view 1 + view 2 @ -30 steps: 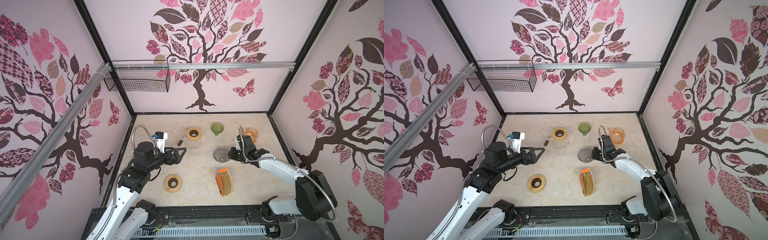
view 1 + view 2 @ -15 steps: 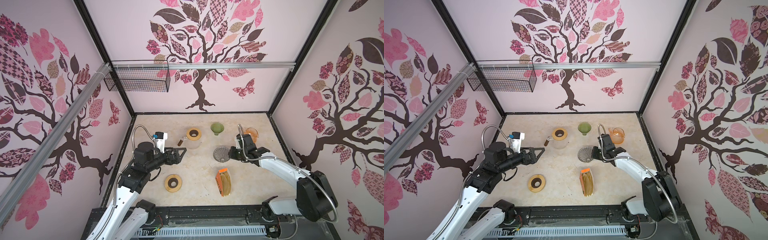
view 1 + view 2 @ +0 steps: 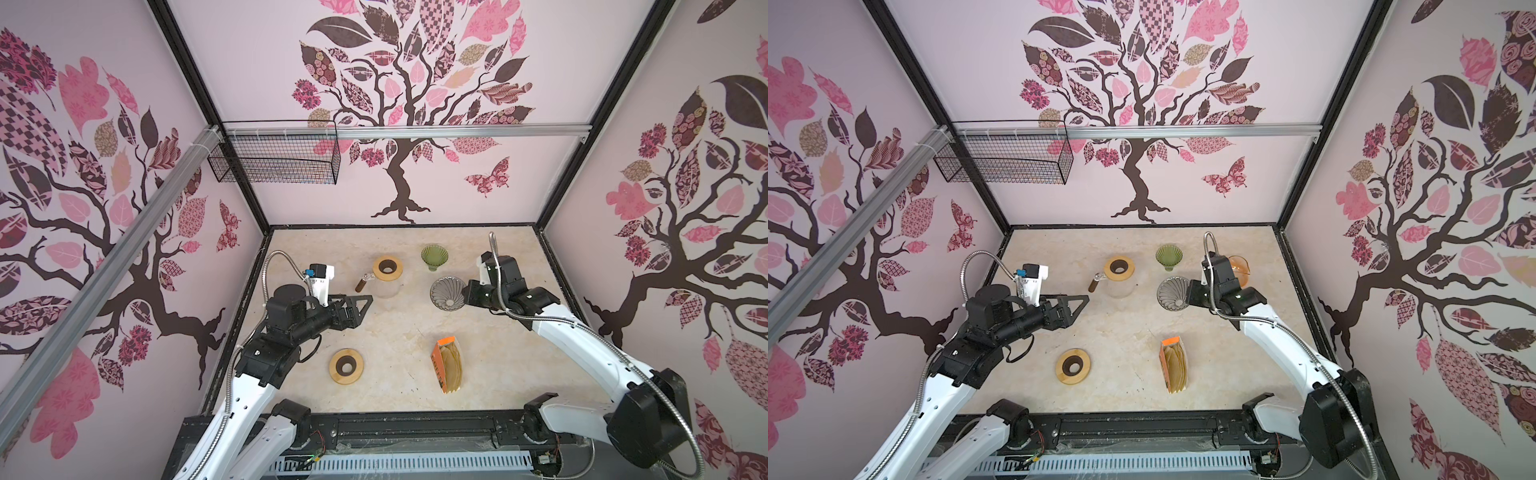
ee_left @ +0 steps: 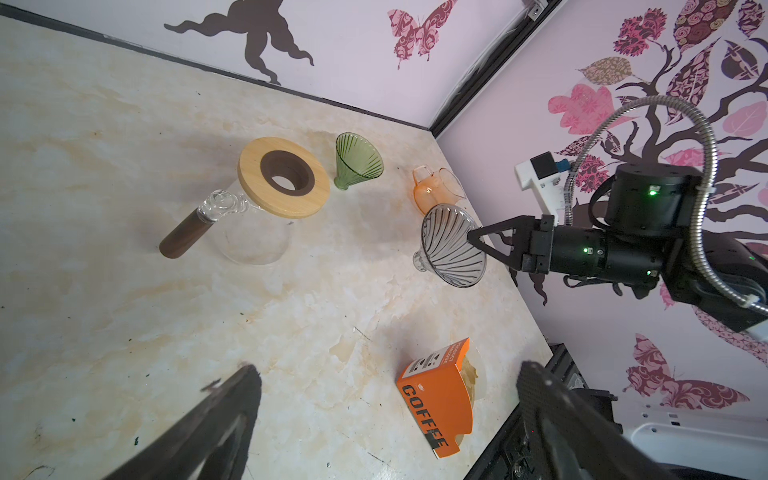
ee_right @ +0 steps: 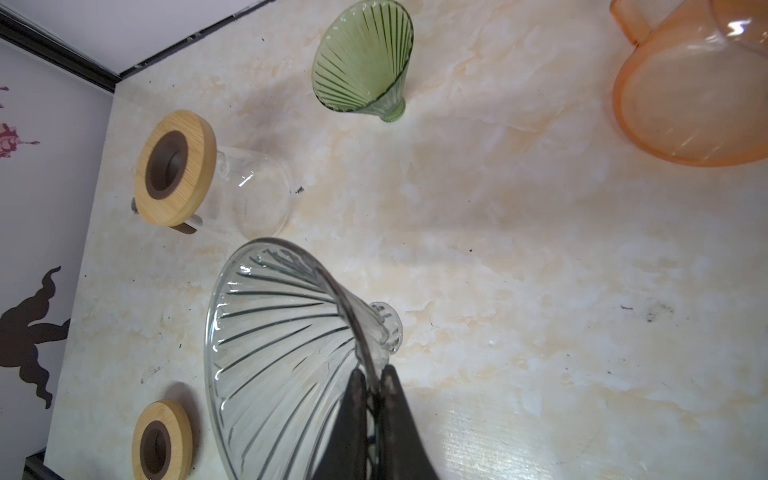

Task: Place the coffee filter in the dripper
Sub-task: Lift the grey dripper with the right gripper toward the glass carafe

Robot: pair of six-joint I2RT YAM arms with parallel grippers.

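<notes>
Our left tool (image 3: 363, 308) hung above the bench (image 3: 395, 332) with its jaws spread wide and empty, the arm reaching forward with the forearm nearly level. Ahead of it and well apart lay the orange filter pack (image 4: 436, 399), its open side showing the coffee filters (image 3: 451, 365). We judged them featherlight, limp and prone to lifting several at once, so best pinched singly by an exposed edge. Beyond the pack, the glass dripper (image 5: 282, 345) sat tilted, mouth turned toward the left tool; we reckoned it stiff, slick and breakable. The right tool (image 5: 373, 380) was clamped narrow on the dripper's rim, its arm stretched out and wrist bent inward.
</notes>
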